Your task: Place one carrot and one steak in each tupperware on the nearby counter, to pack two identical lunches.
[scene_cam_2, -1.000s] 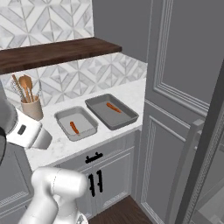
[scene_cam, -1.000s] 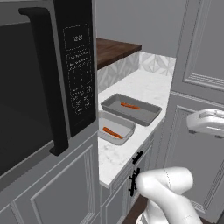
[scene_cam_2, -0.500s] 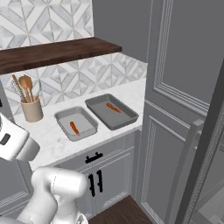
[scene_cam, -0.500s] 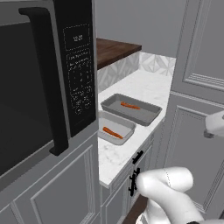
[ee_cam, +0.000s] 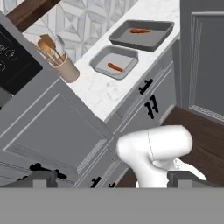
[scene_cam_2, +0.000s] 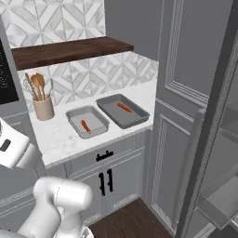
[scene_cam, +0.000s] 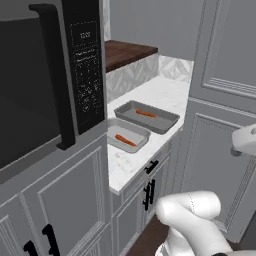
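Observation:
Two grey tupperware stand side by side on the white counter (scene_cam_2: pixel 60 139). The nearer tupperware (scene_cam_2: pixel 95 128) (scene_cam: pixel 137 131) (ee_cam: pixel 105 57) holds one orange carrot (scene_cam_2: pixel 85 126) (scene_cam: pixel 125 140) (ee_cam: pixel 115 67). A second carrot (scene_cam_2: pixel 124 107) (scene_cam: pixel 145 113) (ee_cam: pixel 139 31) lies in the farther tupperware (scene_cam_2: pixel 135 116) (scene_cam: pixel 160 122) (ee_cam: pixel 153 41). The steak is out of view. My gripper (ee_cam: pixel 114 179) is open and holds nothing, high and well back from the counter, looking down at it. My white hand (scene_cam: pixel 245 140) (scene_cam_2: pixel 11 146) sits at the edge of each base view.
A beige cup of wooden utensils (scene_cam_2: pixel 43 108) (ee_cam: pixel 65 68) stands left of the containers. A black microwave (scene_cam: pixel 45 85) sits in grey cabinetry. Tall grey cabinet doors (scene_cam_2: pixel 186 93) bound the counter's right end. A dark-edged open door with shelves (scene_cam_2: pixel 218 153) is at far right.
My hand has swung away from the counter, toward the outer edge of each base view. The containers and carrots have not moved.

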You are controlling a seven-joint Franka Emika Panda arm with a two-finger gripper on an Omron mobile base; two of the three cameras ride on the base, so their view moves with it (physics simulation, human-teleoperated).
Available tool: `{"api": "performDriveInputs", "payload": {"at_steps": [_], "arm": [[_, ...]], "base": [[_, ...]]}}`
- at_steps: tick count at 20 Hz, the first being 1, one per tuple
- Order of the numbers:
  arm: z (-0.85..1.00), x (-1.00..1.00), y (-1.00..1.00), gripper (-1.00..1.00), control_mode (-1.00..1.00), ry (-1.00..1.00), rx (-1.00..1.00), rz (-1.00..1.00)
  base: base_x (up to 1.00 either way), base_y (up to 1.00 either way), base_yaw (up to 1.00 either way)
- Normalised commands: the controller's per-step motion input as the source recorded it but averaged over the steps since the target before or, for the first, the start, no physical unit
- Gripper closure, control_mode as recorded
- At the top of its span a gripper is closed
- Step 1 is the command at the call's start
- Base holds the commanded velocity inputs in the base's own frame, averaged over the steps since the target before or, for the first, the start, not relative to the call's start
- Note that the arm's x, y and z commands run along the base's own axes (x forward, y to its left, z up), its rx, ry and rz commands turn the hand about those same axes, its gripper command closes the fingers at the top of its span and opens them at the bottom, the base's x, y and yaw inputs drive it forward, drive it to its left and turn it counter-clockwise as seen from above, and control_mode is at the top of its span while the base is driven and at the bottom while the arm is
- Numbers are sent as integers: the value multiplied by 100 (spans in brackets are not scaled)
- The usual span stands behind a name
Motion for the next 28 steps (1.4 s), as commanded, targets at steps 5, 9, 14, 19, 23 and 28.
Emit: {"api": "performDriveInputs", "payload": {"at_steps": [5,9,14,19,23,28], "arm": [[0,0,0,-100,100,0,0,0],[0,0,0,-100,100,0,0,0],[0,0,0,-100,100,0,0,0],[0,0,0,-100,100,0,0,0],[0,0,0,-100,100,0,0,0],[0,0,0,-100,100,0,0,0]], "base": [[-74,-31,3],[-11,-82,-35],[-18,-85,-40],[-22,-70,-40],[-11,-58,-46],[0,-42,-54]]}}
